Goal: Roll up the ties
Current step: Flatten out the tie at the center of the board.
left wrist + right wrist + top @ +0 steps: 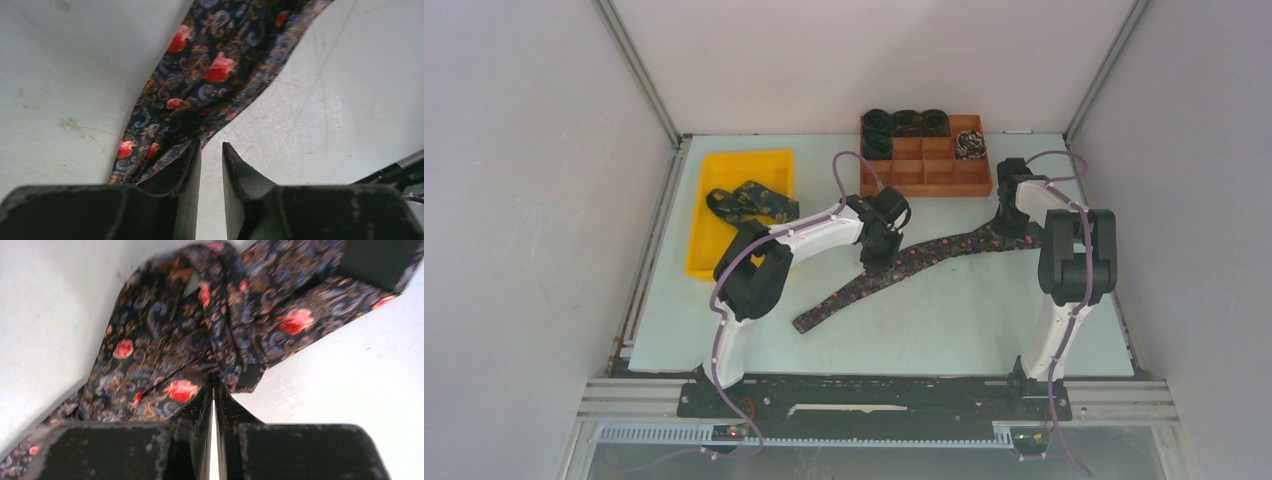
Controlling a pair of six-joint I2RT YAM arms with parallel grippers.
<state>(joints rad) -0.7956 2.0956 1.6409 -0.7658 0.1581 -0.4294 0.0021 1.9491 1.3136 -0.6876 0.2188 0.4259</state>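
Observation:
A long dark tie [944,248] with red flowers lies slantwise across the table, from the front middle to the right back. My left gripper [876,262] is down over its middle. In the left wrist view the jaws [211,145] stand slightly apart with bare table between them, and the tie [210,75] lies against the left finger. My right gripper [1009,228] is at the tie's right end. In the right wrist view it [214,384] is pinched shut on bunched, folded fabric of the tie [165,350].
A yellow tray [754,165] at the back left holds another dark tie [752,203]. An orange compartment box [924,175] at the back holds several rolled ties [906,123]. Grey walls close in the table on both sides.

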